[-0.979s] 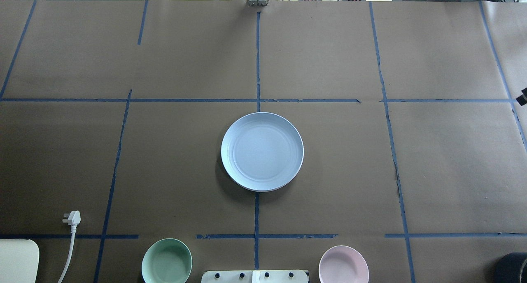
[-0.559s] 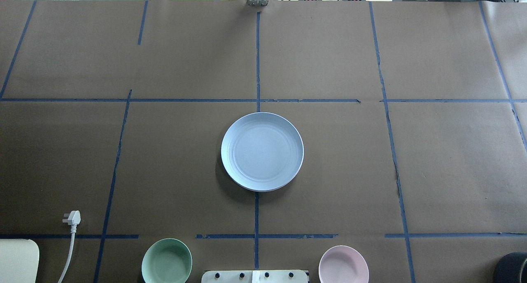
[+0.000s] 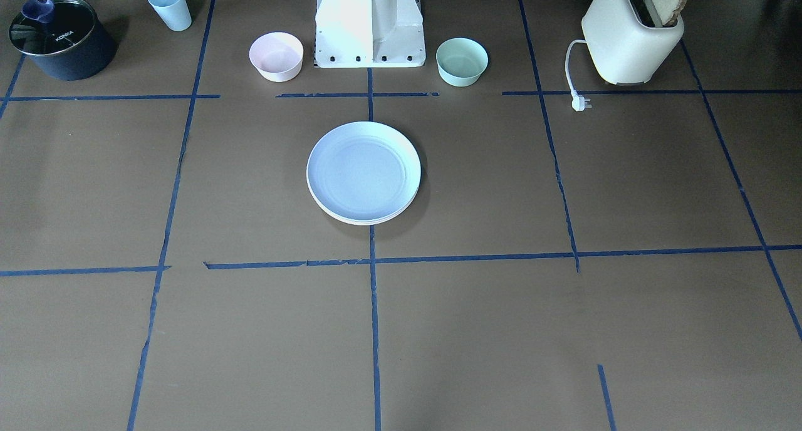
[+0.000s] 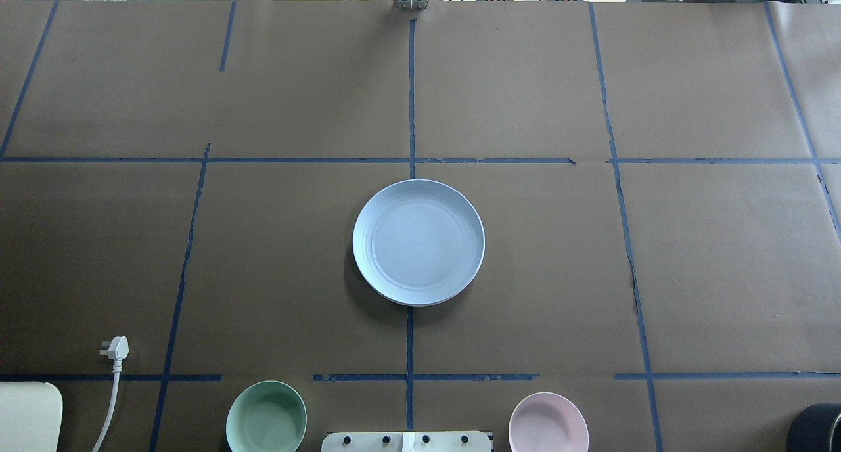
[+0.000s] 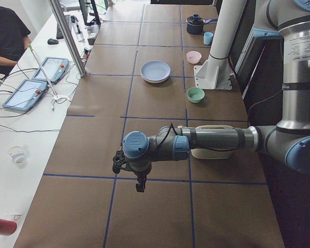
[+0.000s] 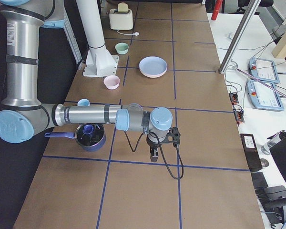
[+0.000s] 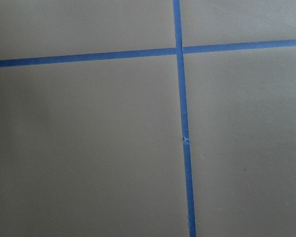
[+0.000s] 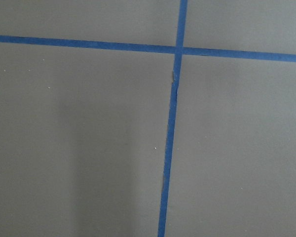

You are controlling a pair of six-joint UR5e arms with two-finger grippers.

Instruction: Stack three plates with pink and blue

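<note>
A stack of plates (image 4: pixel 418 242) with a blue plate on top sits in the middle of the table. In the front-facing view (image 3: pixel 363 171) paler rims show beneath the blue one, and in the exterior right view (image 6: pixel 153 66) a pink rim shows under it. My left gripper (image 5: pixel 139 186) hangs over bare table far from the stack, at the table's left end. My right gripper (image 6: pixel 154 156) hangs over bare table at the right end. Each shows only in a side view, so I cannot tell if it is open or shut. Both wrist views show only brown paper and blue tape.
A pink bowl (image 4: pixel 548 422) and a green bowl (image 4: pixel 266 417) stand either side of the robot base (image 3: pixel 369 24). A toaster (image 3: pixel 633 33) with its loose plug (image 4: pixel 115 348) is on my left. A dark pot (image 3: pixel 59 39) and a blue cup (image 3: pixel 169 6) are on my right.
A dark part of the right arm at the overhead view's right edge has moved out of view. The plate stack has not moved.
</note>
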